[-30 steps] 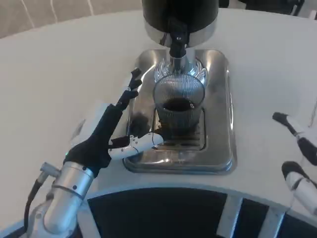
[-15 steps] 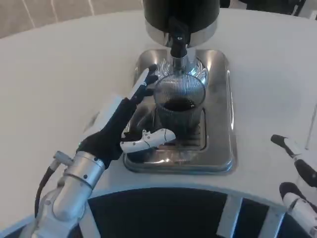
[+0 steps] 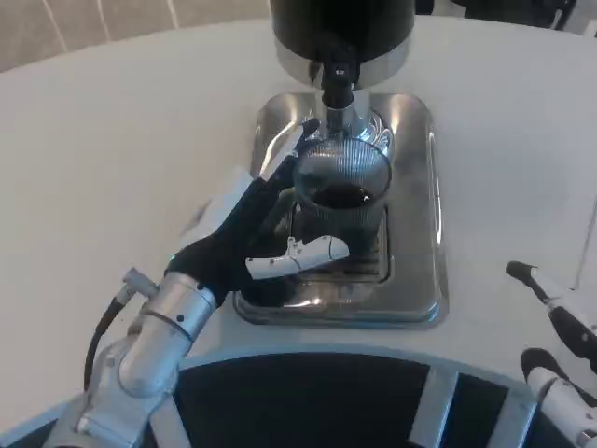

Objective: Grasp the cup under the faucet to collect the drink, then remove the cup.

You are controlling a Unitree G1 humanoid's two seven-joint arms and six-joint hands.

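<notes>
Ribbed glass cup with dark drink sits on the steel drip tray, center frame, directly under the black faucet. Left hand spread around cup's left side, fingers apart, grip not closed. Right hand at lower-right edge, fingers apart, holding nothing.

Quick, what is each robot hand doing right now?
Left hand: open, fingers spread around the ribbed clear glass cup of dark drink, not yet gripping.
Right hand: fingers apart, holding nothing.

Silver forearm with black cable, black-and-white left hand.
</notes>
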